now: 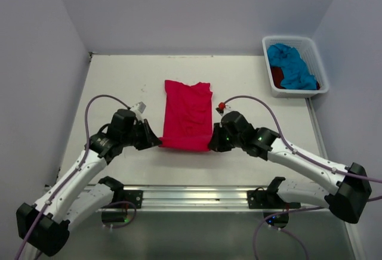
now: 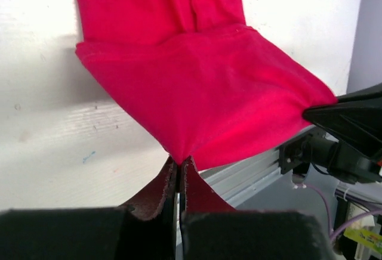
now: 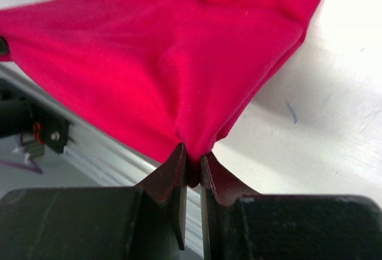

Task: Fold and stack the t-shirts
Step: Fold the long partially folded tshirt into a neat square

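**A:** How will the bright red-pink soft cloth t-shirt (image 1: 188, 115) handle?

**B:** Light and limp, I judge. It sags between any two holds and creases readily. So take it at the corners or along a hem, both sides together, never mid-panel.

**A:** How does it look?

**B:** A narrow oblong, apparently folded lengthwise and wrinkled across the middle. It lies at the centre of the pale worktop (image 1: 119, 81). Its near edge appears lifted off the surface and stretched between two pinches.

**A:** Who pinches?

**B:** The left gripper (image 2: 179, 163) is clamped on the corner at seven o'clock. The right gripper (image 3: 192, 166) is closed on the corner at five o'clock, with a wad of cloth between its jaws.

**A:** And the others?

**B:** The turquoise blue t-shirt (image 1: 292, 66) is heaped over the dark red t-shirt (image 1: 277, 74) in the white plastic slatted basket (image 1: 287, 39). That sits at about two o'clock from the red-pink one, well apart.

**A:** Next?

**B:** Probably carrying the near edge towards twelve o'clock, evenly, or the fold skews.
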